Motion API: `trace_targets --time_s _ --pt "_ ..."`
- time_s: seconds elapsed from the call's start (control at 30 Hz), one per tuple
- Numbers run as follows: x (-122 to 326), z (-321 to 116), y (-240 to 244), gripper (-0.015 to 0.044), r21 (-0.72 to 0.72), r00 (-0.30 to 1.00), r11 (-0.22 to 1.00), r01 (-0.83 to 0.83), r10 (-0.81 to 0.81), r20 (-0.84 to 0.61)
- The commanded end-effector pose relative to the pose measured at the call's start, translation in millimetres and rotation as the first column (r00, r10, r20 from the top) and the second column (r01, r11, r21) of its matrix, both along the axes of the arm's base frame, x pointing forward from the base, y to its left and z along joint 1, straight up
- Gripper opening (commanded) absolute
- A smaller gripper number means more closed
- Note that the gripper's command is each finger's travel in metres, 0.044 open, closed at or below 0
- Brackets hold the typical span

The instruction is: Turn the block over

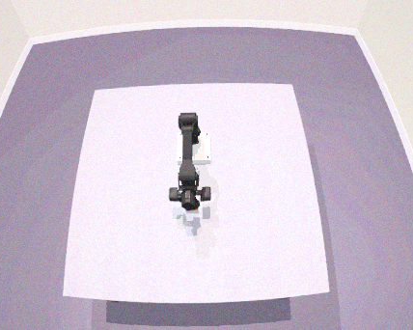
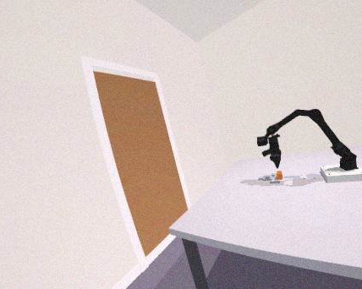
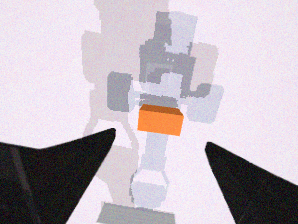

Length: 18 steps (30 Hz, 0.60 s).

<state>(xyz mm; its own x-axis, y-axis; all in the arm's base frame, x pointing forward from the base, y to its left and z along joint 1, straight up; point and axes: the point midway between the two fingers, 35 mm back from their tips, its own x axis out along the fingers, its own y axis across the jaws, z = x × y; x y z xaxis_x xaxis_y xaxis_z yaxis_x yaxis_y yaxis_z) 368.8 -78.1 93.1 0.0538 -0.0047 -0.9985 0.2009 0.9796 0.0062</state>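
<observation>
One pale, lilac-white rectangular tabletop [image 1: 257,203] [image 2: 293,215] [image 3: 260,75], matte, with a grey edge and a dark leg [image 2: 195,264] below one corner. Landmark: one white base plate [image 1: 204,160] [image 2: 331,177] of the robot arm, lying flat on it, small dark spots near its corners. Item: one small orange block [image 1: 194,209] [image 2: 279,175] [image 3: 160,122], resting on the surface well apart from the plate; marked side not visible. Cast shadows, grey and overlapping, around the block and towards the plate.

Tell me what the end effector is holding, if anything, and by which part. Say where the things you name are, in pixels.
Nothing is held: the end effector [image 2: 277,167] [image 3: 160,139] is open above the orange block [image 2: 279,175] [image 3: 160,121], which rests on the table [image 1: 257,232] [image 2: 242,220].
</observation>
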Motion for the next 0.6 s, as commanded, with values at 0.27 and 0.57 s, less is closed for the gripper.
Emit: trace_targets --time_s 0.27,0.57 --pt "0 -29 0 0.0440 -0.002 1.000 1.000 -0.006 0.006 -0.015" --pt "0 -40 -1 0.0440 -0.002 1.000 1.000 -0.006 0.006 -0.015"
